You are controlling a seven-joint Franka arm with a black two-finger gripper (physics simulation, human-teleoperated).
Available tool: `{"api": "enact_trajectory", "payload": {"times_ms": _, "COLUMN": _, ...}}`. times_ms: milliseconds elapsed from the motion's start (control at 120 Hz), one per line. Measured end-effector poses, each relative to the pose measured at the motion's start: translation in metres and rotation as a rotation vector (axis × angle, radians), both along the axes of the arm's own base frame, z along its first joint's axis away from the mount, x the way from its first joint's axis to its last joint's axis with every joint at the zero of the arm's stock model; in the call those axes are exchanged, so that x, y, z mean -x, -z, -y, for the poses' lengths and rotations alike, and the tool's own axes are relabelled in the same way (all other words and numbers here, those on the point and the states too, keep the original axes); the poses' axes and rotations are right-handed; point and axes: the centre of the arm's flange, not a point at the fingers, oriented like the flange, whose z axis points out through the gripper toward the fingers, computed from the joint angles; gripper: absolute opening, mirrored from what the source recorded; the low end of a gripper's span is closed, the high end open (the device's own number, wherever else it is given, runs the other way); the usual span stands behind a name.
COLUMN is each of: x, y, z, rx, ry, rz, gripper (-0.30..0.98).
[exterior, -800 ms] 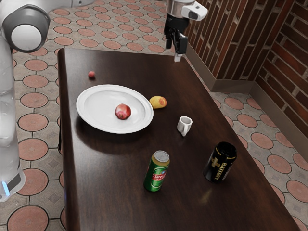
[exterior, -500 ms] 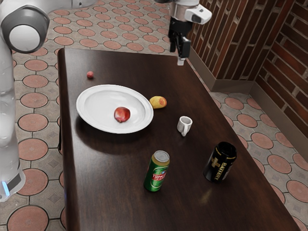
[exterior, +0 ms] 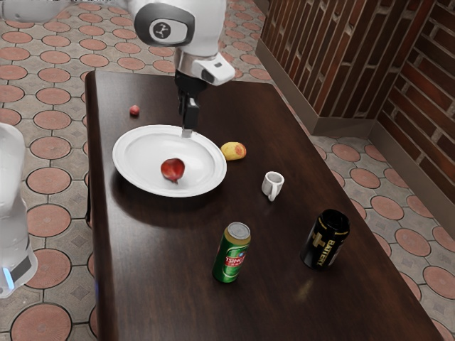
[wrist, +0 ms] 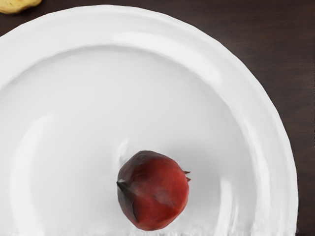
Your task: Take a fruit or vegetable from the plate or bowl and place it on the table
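Observation:
My gripper (exterior: 187, 132) is in the exterior view, hanging above the far part of the white plate's rim; how it stands cannot be told. The white oval plate (exterior: 135, 160) lies on the dark wooden table (exterior: 163, 270). On the plate rests a red pomegranate (exterior: 173, 170), lower than my gripper and apart from it. From the wrist view, the pomegranate (wrist: 153, 191) sits on the bare inside of the plate (wrist: 98, 98), its small crown pointing sideways.
A yellow-red fruit (exterior: 234, 150) lies on the table beside the plate, and a small red ball (exterior: 134, 111) beyond it. A white mug (exterior: 272, 185), a green can (exterior: 232, 253) and a black can (exterior: 325, 240) stand toward the exterior view's right and front.
From the table's far edge, my hand has swung toward the exterior view's left, over the plate. The pomegranate has rolled a little toward that view's left and turned.

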Motion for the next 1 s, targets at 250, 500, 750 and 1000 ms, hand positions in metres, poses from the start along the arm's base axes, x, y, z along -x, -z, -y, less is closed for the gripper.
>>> {"api": "enact_trajectory", "payload": {"times_ms": 250, "x": 0.016, "y": 0.05, "z": -0.005, "rx": 0.014, "ry": 0.009, "rz": -0.029, "gripper": 0.68}}
{"api": "enact_trajectory", "payload": {"times_ms": 500, "x": 0.015, "y": 0.077, "z": -0.009, "rx": 0.014, "ry": 0.007, "rz": -0.051, "gripper": 0.69}}
{"api": "enact_trajectory", "payload": {"times_ms": 750, "x": 0.02, "y": 0.087, "z": -0.033, "rx": 0.019, "ry": -0.025, "rz": -0.052, "gripper": 0.68}}
{"api": "enact_trajectory", "payload": {"times_ms": 1000, "x": 0.01, "y": 0.101, "z": -0.026, "rx": 0.01, "ry": -0.001, "rz": -0.056, "gripper": 0.69}}
